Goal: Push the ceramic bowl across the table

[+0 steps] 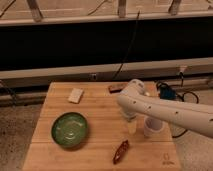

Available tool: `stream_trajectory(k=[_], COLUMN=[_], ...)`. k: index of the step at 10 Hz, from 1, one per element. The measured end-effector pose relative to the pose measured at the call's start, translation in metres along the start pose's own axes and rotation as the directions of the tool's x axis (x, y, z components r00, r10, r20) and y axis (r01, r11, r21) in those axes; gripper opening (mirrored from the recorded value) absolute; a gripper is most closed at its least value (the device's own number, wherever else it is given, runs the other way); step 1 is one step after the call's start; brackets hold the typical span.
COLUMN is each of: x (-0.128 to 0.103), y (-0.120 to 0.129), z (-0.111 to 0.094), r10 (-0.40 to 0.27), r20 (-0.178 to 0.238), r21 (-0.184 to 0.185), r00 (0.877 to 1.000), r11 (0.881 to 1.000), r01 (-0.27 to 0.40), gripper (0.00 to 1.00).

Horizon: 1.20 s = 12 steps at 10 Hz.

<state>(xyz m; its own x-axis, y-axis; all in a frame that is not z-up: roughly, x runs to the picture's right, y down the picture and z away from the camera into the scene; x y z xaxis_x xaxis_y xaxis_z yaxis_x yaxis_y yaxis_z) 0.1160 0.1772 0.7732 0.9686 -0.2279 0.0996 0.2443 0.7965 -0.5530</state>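
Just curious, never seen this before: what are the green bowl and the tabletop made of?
The ceramic bowl looks like glazed ceramic: glossy green, darker rim. The table seems matte wood: light-brown planks with seams. The gripper hangs above the table, apart from the bowl.
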Motion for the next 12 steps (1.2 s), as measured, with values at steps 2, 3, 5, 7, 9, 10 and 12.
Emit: stream_trajectory(k=[2,3,5,7,9,10,12], x=[-0.004,-0.008,-0.021,-0.027,-0.032,-0.036,-0.039], y=[0.000,0.000,0.000,0.000,0.003,0.003,0.007], z=[0.006,0.007,0.014,0.018,0.021,0.022,0.025], r10=[-0.016,-0.025,-0.041,-0.057,-0.072,-0.079,-0.090], r20=[0.002,0.006,0.011,0.015,0.018,0.024,0.026], r21=[-0.001,-0.001,-0.003,-0.001,-0.007,-0.005,-0.011], r00=[1.000,1.000,0.999,0.998,0.997,0.997,0.996], r11=[1.000,1.000,0.999,0.998,0.997,0.997,0.996], r01=[0.016,0.025,0.041,0.057,0.073,0.079,0.090], gripper=[0.80,0.80,0.80,0.80,0.80,0.80,0.80])
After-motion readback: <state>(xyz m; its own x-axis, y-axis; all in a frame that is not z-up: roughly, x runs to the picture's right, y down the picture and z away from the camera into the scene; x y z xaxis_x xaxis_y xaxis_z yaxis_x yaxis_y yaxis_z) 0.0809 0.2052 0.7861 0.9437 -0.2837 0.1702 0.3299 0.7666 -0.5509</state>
